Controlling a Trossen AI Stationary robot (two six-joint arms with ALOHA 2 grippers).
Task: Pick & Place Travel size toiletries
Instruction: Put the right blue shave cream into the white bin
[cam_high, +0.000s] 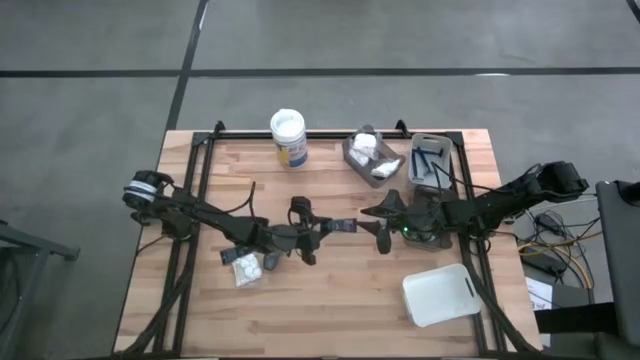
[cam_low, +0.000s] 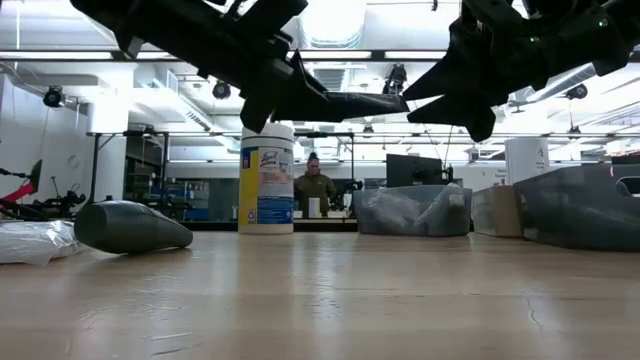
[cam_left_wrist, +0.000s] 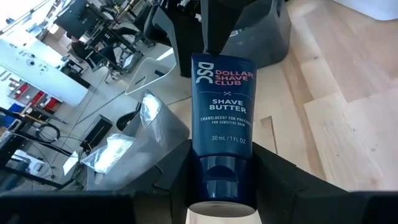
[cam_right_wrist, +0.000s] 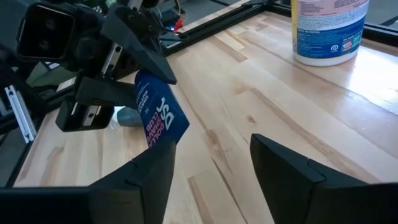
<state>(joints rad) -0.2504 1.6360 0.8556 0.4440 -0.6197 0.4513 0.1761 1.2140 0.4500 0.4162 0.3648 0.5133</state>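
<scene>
A dark blue shave-butter tube hangs in the air over the table's middle, with my left gripper shut on it. Its flat crimped end reaches between the open fingers of my right gripper, close to one finger. In the high view the tube bridges the left gripper and the right gripper. A grey oval bottle and white packets lie on the table under the left arm. My left gripper pinches the tube's cap end between its two fingers. The fingers come in nearly level from the table's left and lie along the tube. The tube sticks out beyond them, about level and clear of the table. Whether my right gripper touches the crimped end, I cannot tell.
A white-lidded wipes jar stands at the far edge. Two grey trays with small items sit at the far right. A white tray lies at the near right. Bare wood lies in front of both grippers.
</scene>
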